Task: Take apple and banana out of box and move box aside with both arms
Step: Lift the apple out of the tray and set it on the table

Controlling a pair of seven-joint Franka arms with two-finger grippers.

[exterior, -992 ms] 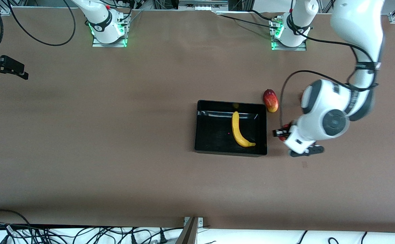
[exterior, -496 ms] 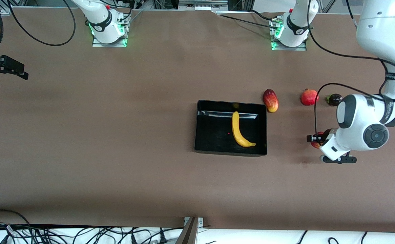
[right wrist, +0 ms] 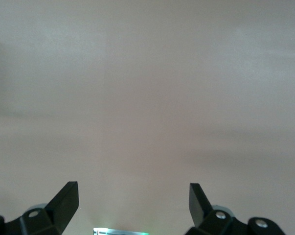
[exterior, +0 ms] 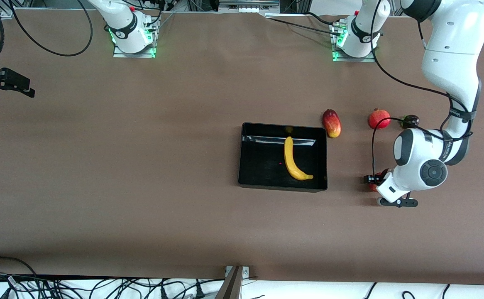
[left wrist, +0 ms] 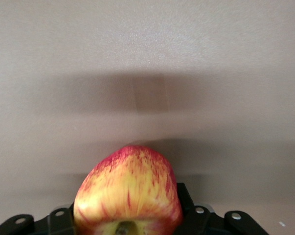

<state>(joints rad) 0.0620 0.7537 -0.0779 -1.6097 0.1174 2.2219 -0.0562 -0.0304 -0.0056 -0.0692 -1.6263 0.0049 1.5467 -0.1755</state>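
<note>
The black box (exterior: 242, 166) lies on the brown table with the yellow banana (exterior: 292, 160) inside it. My left gripper (exterior: 370, 180) is shut on the red-and-yellow apple (exterior: 375, 187), low over bare table beside the box, toward the left arm's end. The apple shows at the bottom of the left wrist view (left wrist: 127, 191), with the black fingers (left wrist: 189, 205) on both sides of it. My right gripper (right wrist: 132, 196) is open and empty over bare table; in the front view it shows as a black shape (exterior: 5, 81) at the right arm's end, waiting.
A red-yellow mango (exterior: 331, 123) lies at the box's corner farther from the front camera. A red pomegranate (exterior: 379, 118) and a small dark fruit (exterior: 411, 121) lie farther toward the left arm's end. Cables run along the table's near edge.
The left gripper with the apple swung from right beside the box out toward the left arm's end, then came partway back. The box, the banana and the right arm have not moved.
</note>
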